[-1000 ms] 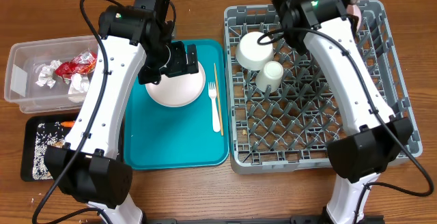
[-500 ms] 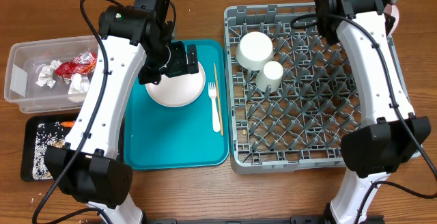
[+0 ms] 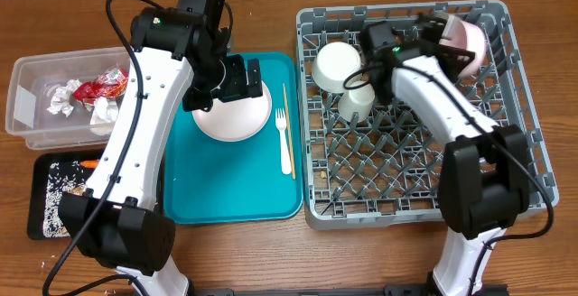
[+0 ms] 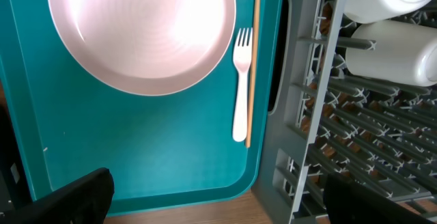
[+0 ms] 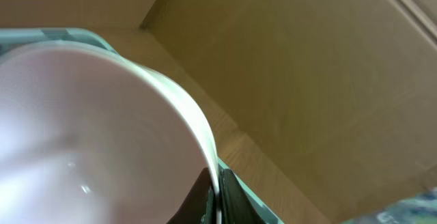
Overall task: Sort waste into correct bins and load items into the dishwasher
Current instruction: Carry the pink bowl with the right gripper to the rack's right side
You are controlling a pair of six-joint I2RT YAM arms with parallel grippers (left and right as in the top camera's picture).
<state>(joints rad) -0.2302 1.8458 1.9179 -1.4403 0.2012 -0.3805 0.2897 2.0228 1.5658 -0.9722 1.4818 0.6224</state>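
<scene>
Quick headcount: one plate [image 3: 242, 121], one fork [image 4: 239, 94] and one chopstick [image 4: 254, 33] on one teal tray [image 3: 226, 188]. One rack [image 3: 515, 152] has one white bowl [image 3: 336, 66], one cup [image 3: 358, 100] and one pink dish [image 3: 470, 39]. Then two napkins [image 3: 63, 97], one red wrapper [image 3: 101, 86], one carrot [image 3: 88, 163], one clear tub [image 3: 27, 115] and one black tray [image 3: 41, 197].

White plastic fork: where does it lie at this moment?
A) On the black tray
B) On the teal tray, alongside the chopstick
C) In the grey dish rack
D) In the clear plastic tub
B: the left wrist view shows the white plastic fork lying flat on the teal tray, close alongside the wooden chopstick, outside the rack.
</scene>
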